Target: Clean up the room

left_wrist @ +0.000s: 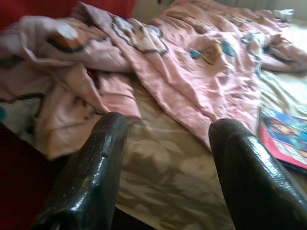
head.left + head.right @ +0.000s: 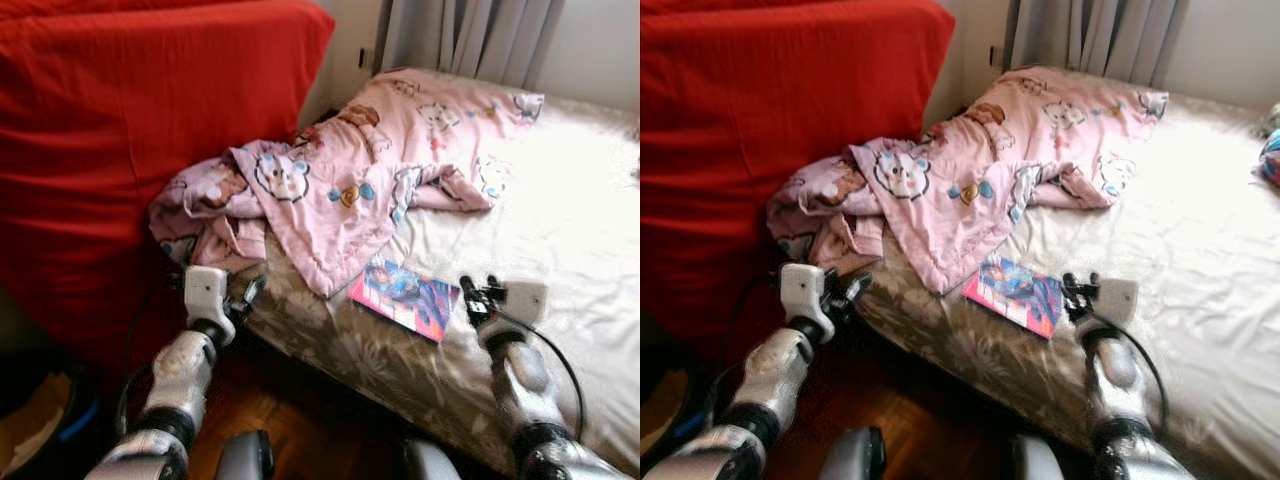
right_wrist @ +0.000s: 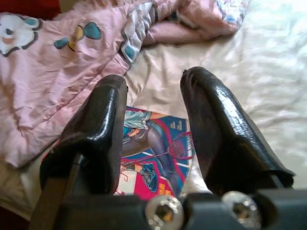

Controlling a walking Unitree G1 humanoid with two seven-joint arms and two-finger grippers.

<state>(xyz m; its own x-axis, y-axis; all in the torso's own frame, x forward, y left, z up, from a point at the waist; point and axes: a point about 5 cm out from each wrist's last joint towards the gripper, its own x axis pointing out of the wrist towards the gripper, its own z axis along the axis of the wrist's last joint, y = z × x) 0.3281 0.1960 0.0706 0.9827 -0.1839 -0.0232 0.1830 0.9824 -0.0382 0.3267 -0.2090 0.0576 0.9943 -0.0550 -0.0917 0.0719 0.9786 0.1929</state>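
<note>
A bright magazine (image 2: 404, 296) lay flat on the bed (image 2: 560, 260) near its front edge, its far corner just beside the hem of a rumpled pink blanket (image 2: 340, 180) piled toward the red sofa (image 2: 120, 130). The right gripper (image 3: 153, 120) hovered close over it, fingers apart and holding nothing; the left gripper (image 1: 163, 158), likewise spread and empty, faced the blanket's edge. Lying so flat, the magazine could slide or crumple under a pinch, or the fingers might snag the blanket hem

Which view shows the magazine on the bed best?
The left eye view: the whole magazine lies flat beside the pink blanket. Right eye matches. Right wrist shows its cover close, partly behind the open claw; left wrist catches one corner.
</note>
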